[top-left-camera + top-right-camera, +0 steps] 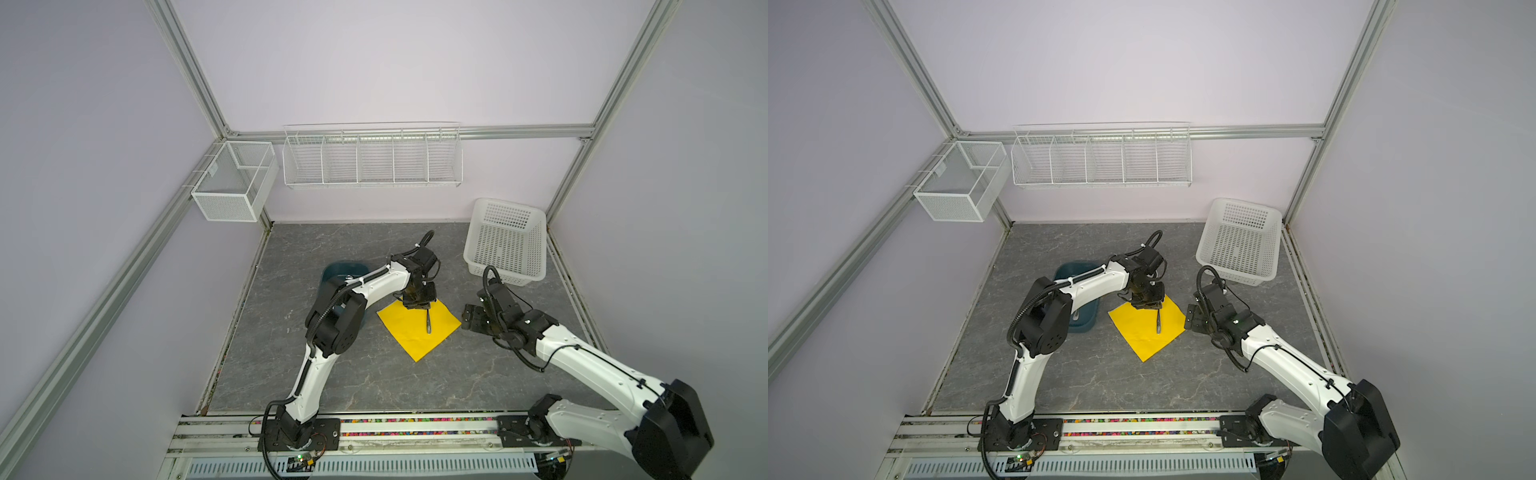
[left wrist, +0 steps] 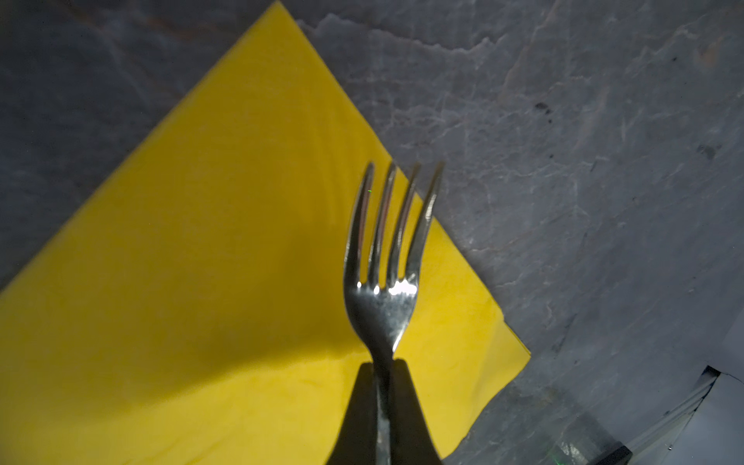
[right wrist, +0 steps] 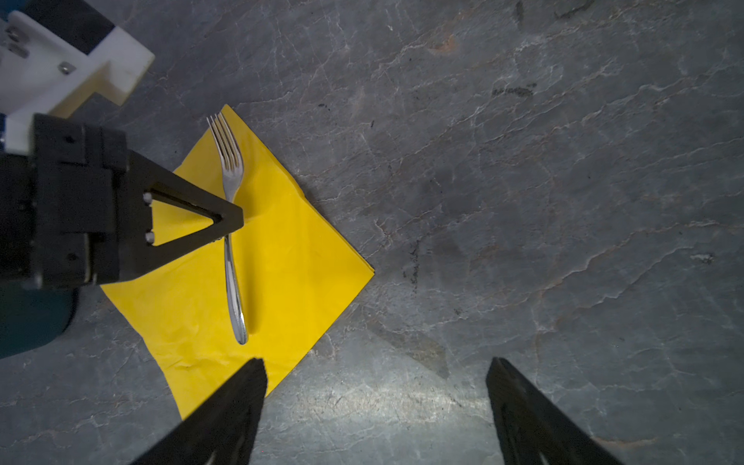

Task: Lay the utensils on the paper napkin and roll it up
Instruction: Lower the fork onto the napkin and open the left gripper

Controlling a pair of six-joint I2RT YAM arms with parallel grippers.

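The yellow paper napkin (image 1: 409, 334) (image 1: 1136, 334) lies flat on the grey table, one corner pointing to the front. My left gripper (image 2: 382, 364) (image 1: 420, 306) is shut on the neck of a silver fork (image 2: 382, 298) (image 3: 232, 257), just below its tines. The fork stretches across the napkin (image 3: 294, 249) near its middle; I cannot tell whether it touches the sheet. My right gripper (image 3: 376, 362) (image 1: 471, 318) hovers open and empty just past the napkin's right corner. Other utensils are hidden.
A teal tub (image 1: 1073, 270) sits left of the napkin, mostly covered by my left arm. A white plastic basket (image 1: 507, 245) stands at the back right. A wire rack (image 1: 372, 158) and a mesh box (image 1: 232, 183) hang on the walls.
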